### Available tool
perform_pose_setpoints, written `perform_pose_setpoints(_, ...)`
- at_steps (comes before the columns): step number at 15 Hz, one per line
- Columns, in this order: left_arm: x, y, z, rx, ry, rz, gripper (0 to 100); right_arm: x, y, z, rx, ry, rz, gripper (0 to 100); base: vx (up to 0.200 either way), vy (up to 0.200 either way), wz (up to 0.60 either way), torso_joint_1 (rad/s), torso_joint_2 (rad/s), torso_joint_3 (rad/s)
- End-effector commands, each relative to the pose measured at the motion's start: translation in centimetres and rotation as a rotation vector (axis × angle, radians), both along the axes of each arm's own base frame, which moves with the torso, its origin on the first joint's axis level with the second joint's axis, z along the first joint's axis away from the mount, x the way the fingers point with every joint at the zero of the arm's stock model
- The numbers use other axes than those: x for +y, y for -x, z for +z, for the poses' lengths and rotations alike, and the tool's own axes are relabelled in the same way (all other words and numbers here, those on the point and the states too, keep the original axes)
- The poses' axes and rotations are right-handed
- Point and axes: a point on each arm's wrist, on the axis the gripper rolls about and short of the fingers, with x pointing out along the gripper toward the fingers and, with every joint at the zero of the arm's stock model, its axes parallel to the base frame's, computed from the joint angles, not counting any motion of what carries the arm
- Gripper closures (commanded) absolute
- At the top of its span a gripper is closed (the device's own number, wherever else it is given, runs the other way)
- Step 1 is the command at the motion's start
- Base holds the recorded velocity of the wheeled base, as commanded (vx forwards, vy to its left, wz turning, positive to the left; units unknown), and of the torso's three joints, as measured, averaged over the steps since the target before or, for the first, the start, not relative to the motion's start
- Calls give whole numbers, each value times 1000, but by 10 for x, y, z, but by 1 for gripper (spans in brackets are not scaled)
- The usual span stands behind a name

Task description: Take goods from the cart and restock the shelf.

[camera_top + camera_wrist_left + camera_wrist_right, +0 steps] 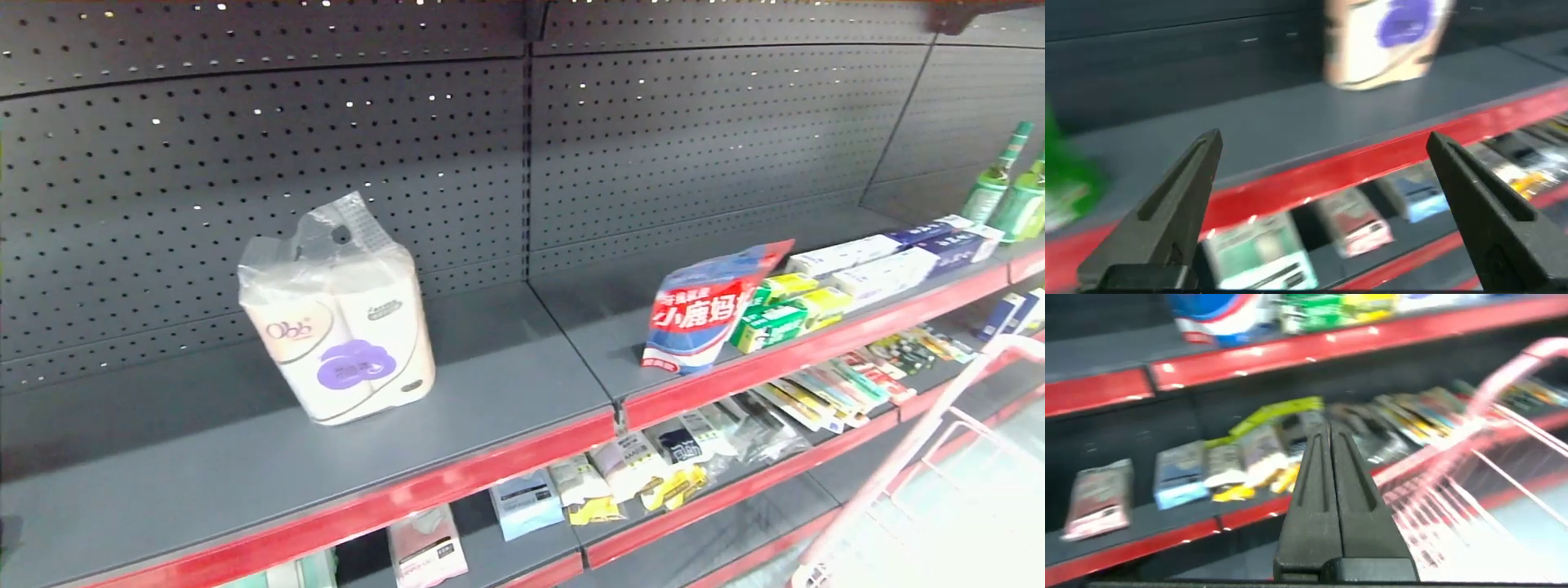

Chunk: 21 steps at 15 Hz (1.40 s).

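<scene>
Toilet paper pack: standing upright in the left bay of the shelf, set back from the red front edge, plastic handle flap poking up, nothing touching it

Shelf: lots of bare grey board all round the pack, so plenty of room to fill; the right bay only has stuff along its front

Pouch: blue and red, in the right bay near the red edge, leaning on the green boxes

White boxes: lined up past the green ones, with green bottles further right

Cart: pink frame at the lower right, just in front of the lower shelves; too washed out to tell what's inside

Left gripper: fingers spread wide with nothing between them, facing the red edge, pack farther off on the shelf

Right gripper: fingers pressed flat together, holding nothing, pointed at the lower shelf's packets, cart frame off to one side

Progress: looks like early days imo, one pack placed and both grippers empty

Left to do: go to the cart, grab the next item, and set it in the open space beside the pack
</scene>
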Motion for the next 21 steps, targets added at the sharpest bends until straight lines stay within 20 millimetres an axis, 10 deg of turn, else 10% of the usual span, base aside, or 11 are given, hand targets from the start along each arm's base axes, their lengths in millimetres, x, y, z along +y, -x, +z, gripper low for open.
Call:
perform_pose_setpoints(1, 0, 0, 0, 2, 0, 1, 0, 0, 0, 0, 0, 0, 0, 100, 0, 0, -600, -2, 2, 2)
perform_pose_setpoints(13, 0, 0, 0, 0, 0, 1, 0, 0, 0, 0, 0, 0, 0, 100, 0, 0, -600, 0, 2, 1)
perform_pose_setpoints(21, 0, 0, 0, 0, 0, -1, 0, 0, 0, 0, 2, 3, 3, 100, 0, 0, 0, 0, 0, 0)
